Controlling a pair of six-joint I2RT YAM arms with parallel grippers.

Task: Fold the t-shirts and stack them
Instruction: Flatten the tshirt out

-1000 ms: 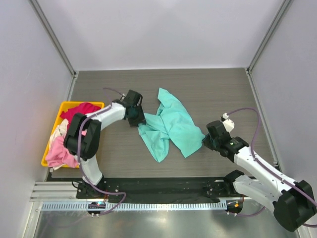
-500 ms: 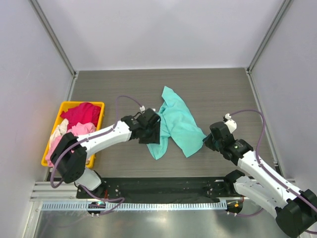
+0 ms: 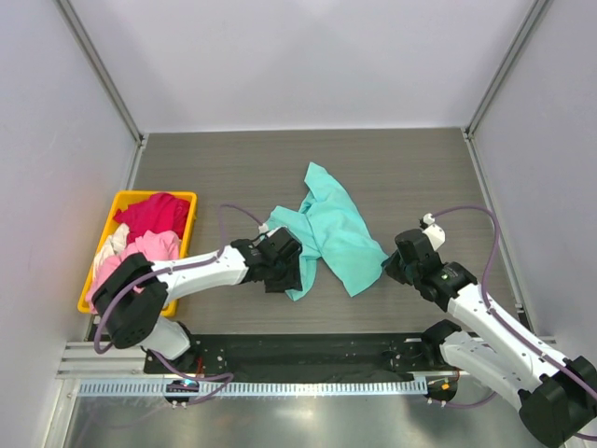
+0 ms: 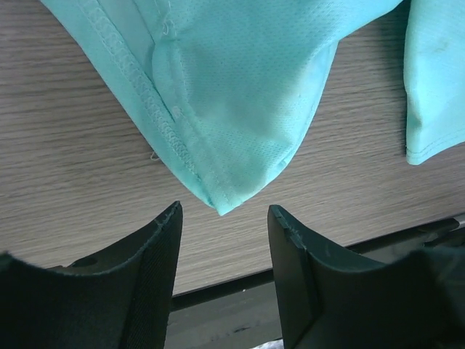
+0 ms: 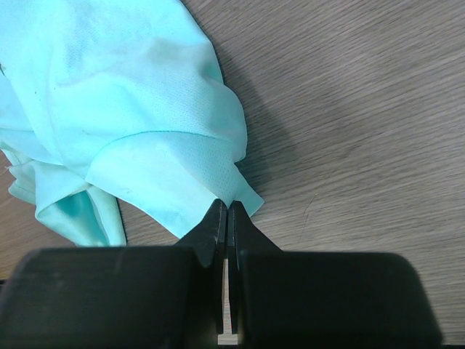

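Observation:
A teal t-shirt (image 3: 331, 229) lies crumpled in the middle of the table. My left gripper (image 3: 287, 278) is open and empty at the shirt's near left corner. In the left wrist view the pointed teal corner (image 4: 221, 200) sits just beyond the gap between my open fingers (image 4: 224, 218). My right gripper (image 3: 388, 266) is shut on the shirt's right hem, which shows pinched at the fingertips in the right wrist view (image 5: 227, 207). Magenta-red (image 3: 151, 213), light pink (image 3: 140, 250) and whitish (image 3: 110, 243) shirts lie in the bin.
A yellow plastic bin (image 3: 190, 199) stands at the left edge of the table. A black strip and a metal rail (image 3: 308, 350) run along the near edge. Grey walls enclose the table on three sides.
My left gripper has swept from the shirt's left side toward the near edge, to the shirt's near corner. The shirt's left part has bunched rightward. The right arm has barely moved.

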